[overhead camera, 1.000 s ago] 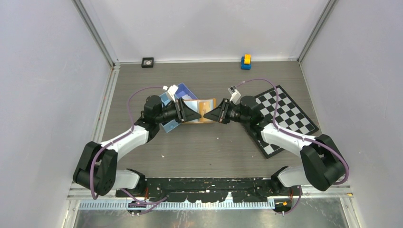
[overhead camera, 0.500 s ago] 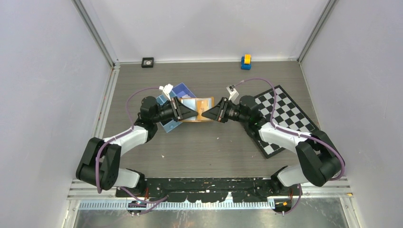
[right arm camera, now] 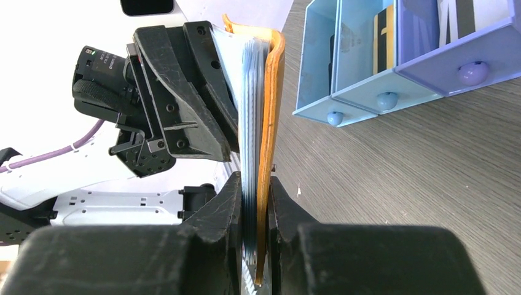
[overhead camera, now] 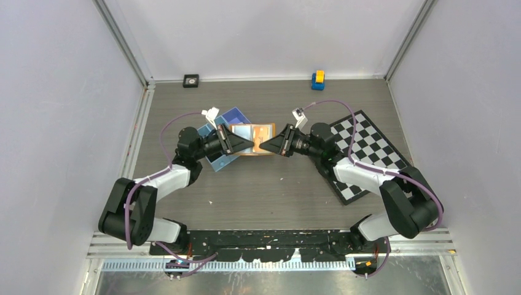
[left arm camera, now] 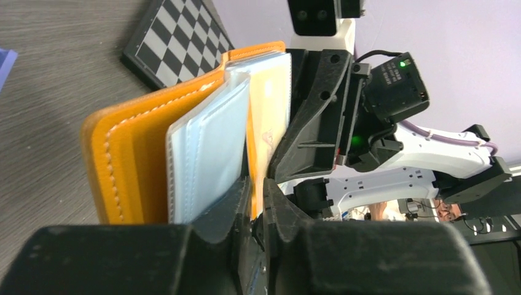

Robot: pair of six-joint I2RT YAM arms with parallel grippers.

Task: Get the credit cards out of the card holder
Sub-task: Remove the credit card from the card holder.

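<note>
So the two arms are holding the holder (overhead camera: 261,131) up between them, over the middle of the table (overhead camera: 276,196) a bit toward the far edge, and as far as anyone can tell it's hanging off the surface, not lying on it. The right claw (right arm camera: 253,193) is clamping down hard on one orange cover plus the stack of clear sleeves (left arm camera: 209,144) next to it, jaws squeezed tight with that bundle sandwiched in. The left claw (left arm camera: 257,192) is coming at it from the other end, and its fingers are sitting almost together, pinching a thin pale-yellow leaf (left arm camera: 273,104) with an orange edge. Honestly can't tell if that leaf is a card, a sleeve or the inside of the other cover. A card is showing orange through the sleeves, so it's looking like it's sitting inside. The blue tray (right arm camera: 344,92) is standing just beside the holder toward the far-left corner, and a dark-and-gold card (right arm camera: 384,31) is standing in one of its compartments, so the job is probably partway along. The chessboard (overhead camera: 368,153) is lying near the right edge, out of the way. The step in hand is looking like a change of grip: the right arm is acting as the anchor while the left one is getting its bite. The next move is probably calling for the right claw to let go while the left one holds firm.
</note>
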